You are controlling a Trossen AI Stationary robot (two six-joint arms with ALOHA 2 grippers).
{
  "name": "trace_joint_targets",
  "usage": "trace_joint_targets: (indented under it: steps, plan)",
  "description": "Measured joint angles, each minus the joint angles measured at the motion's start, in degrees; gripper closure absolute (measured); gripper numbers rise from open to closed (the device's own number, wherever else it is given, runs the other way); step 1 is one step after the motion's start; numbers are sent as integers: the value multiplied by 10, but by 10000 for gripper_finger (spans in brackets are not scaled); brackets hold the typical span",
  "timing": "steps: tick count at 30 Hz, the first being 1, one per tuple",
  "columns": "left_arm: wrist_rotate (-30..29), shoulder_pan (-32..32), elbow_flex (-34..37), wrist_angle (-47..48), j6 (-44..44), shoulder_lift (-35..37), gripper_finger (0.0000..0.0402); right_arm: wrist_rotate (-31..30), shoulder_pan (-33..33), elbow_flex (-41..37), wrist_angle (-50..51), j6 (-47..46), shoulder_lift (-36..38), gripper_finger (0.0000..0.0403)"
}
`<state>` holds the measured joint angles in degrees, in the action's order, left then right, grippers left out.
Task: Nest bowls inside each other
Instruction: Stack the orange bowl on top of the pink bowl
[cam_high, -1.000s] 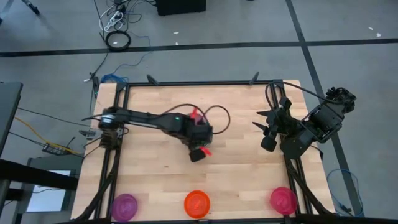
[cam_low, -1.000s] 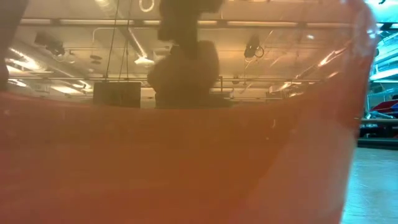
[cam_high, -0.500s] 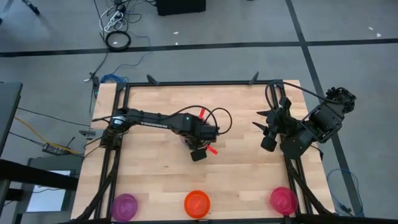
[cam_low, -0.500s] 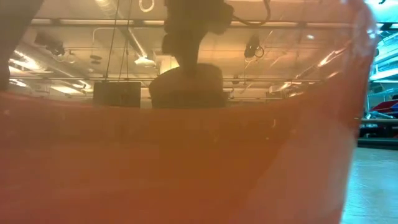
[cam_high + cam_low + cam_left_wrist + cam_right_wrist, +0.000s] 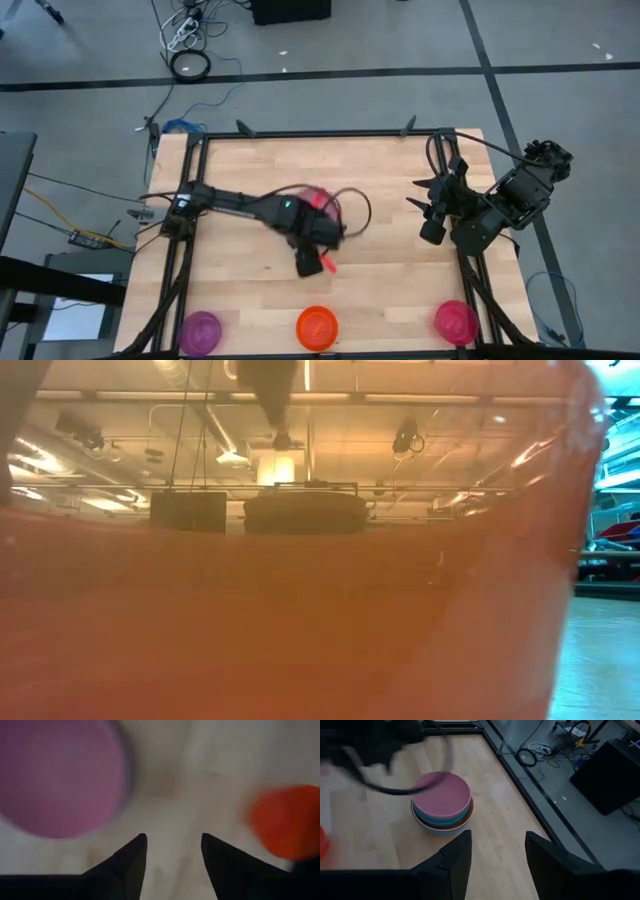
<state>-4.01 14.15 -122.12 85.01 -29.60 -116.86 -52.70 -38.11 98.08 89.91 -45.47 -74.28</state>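
Observation:
A stack of nested bowls (image 5: 318,200) stands mid-table on its bottom bowl, a pink bowl (image 5: 441,795) on top with teal, blue and orange rims below it. My left gripper (image 5: 312,262) hovers open just near of the stack, pointing down at bare wood (image 5: 172,847), between the pink bowl (image 5: 60,775) and the orange bowl (image 5: 287,822). Three single bowls sit along the near edge: purple (image 5: 200,332), orange (image 5: 317,327) and magenta-red (image 5: 455,322). My right gripper (image 5: 497,855) waits open above the table's right side (image 5: 430,218).
The orange bowl (image 5: 300,620) stands right against the low camera and fills most of that view; the stack (image 5: 305,515) shows only as a dark shape through it. Bare wood lies between the stack and the near row. Black frame rails (image 5: 190,250) run along the table's sides.
My left gripper has come up off the stack and gone toward the table's near edge, leaving the pink bowl on top. The stack, which the arm still partly covers in the high view, has stayed in place.

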Motion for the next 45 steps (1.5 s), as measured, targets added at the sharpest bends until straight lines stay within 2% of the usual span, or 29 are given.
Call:
trace_joint_targets:
  steps: [7, 12, 15, 21, 30, 40, 45]
  plan:
    - [64, 90, 17, -99, -22, -4, 204, 2, 0, 0, -8, 0, 0, 232]
    - [66, 130, 86, -157, -13, -5, 204, 4, -1, 0, -16, 0, 0, 232]
    - [88, 142, 145, -203, -16, -5, 204, 4, -1, 0, -16, 1, 0, 232]
    - [120, 141, 242, -312, -44, -6, 204, 4, -1, 0, -16, 5, 0, 232]
    - [120, 128, 294, -438, -100, -6, 204, 4, -1, 0, -16, 6, 0, 232]
    - [105, 125, 325, -473, -115, -6, 207, 4, -1, 0, -16, 5, 0, 232]
    - [102, 125, 325, -476, -106, -19, 250, 3, -1, 0, -16, 5, 0, 232]
